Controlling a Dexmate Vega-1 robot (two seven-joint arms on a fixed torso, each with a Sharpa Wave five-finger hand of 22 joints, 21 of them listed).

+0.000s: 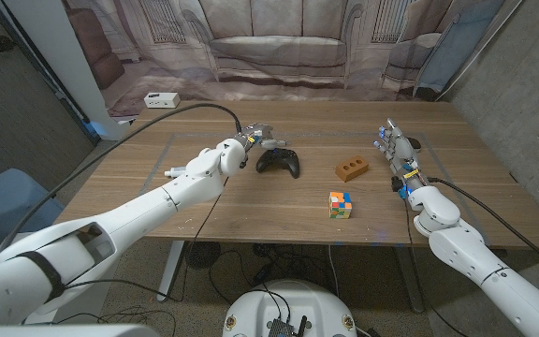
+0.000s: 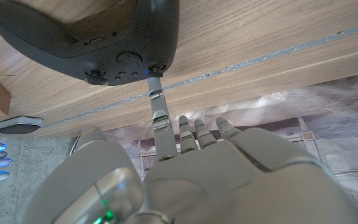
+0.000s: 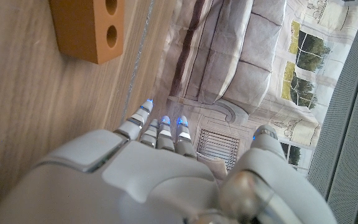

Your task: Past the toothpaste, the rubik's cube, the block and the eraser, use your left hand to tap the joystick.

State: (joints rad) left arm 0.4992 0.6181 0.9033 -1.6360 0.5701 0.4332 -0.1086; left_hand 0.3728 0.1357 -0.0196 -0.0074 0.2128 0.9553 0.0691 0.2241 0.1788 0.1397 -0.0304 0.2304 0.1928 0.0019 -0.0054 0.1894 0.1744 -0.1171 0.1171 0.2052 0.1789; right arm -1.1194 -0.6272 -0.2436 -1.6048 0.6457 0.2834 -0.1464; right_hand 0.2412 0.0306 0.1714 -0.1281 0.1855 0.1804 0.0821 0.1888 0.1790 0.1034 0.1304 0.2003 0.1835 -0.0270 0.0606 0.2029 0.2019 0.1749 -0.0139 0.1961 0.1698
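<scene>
Now robot hand (image 2: 185, 168) touches glossy black joystick (image 2: 92, 37).

A pale grey robot hand (image 3: 148, 180), the right one, is seen from behind its back, its fingers (image 3: 140, 118) reaching forward side by side with small blue lights glowing near their tips. The thumb (image 3: 257, 165) stands apart to one side. Nothing is in its grasp. Beneath the fingers runs a wooden desk (image 3: 36, 118) with a visible grain. An orange-brown block (image 3: 82, 28) with three round holes in its top face lies on the desk, well apart from the fingertips. Beyond the desk edge hangs a printed backdrop (image 3: 241, 62) showing a sofa and a window.
</scene>
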